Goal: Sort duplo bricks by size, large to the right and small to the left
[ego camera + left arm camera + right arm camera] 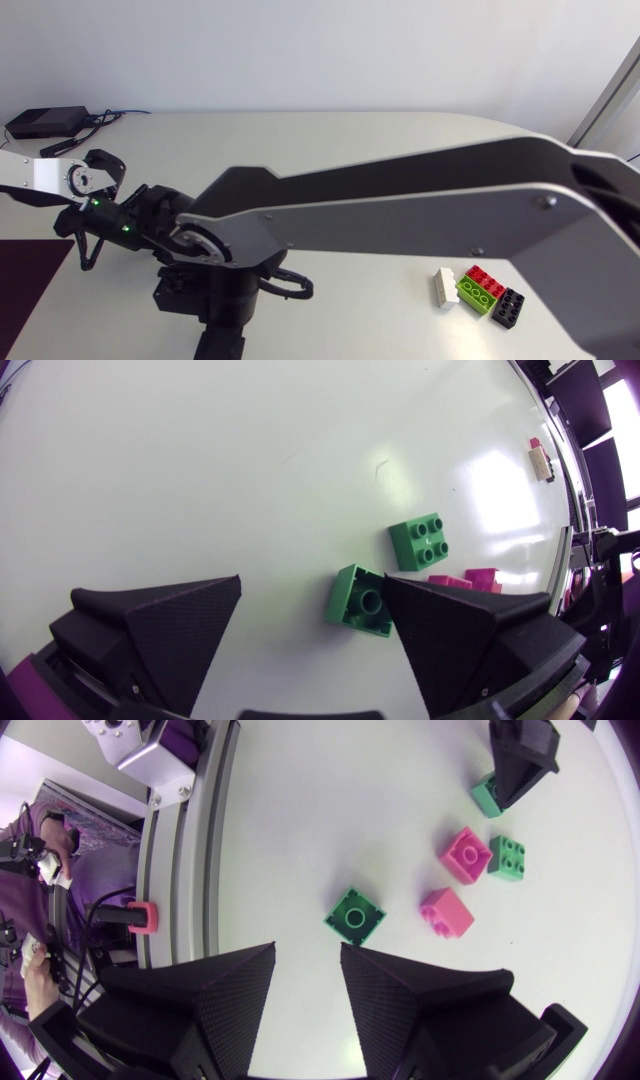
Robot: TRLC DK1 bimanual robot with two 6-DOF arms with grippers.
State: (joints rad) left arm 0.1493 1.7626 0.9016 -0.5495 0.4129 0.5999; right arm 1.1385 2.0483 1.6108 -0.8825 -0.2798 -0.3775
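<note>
A green brick (362,600) lies tilted on the table (200,460), against the inner face of one finger of the left hand (312,588). That hand is spread wide and grips nothing. Just beyond it sits a four-stud brick (420,541), also green, and then two pink bricks (465,853), which that finger partly hides in the left wrist view. An upturned brick (355,915), green with its hollow side up, lies just ahead of the right hand (308,952), whose fingers stand narrowly apart with nothing between them. Well apart, toward the table's right front, a white brick (443,287), lime brick (478,293), red brick (485,277) and black brick (508,307) sit close together. The right arm (420,200) stretches across past the middle. The left arm (50,178) enters at the left.
</note>
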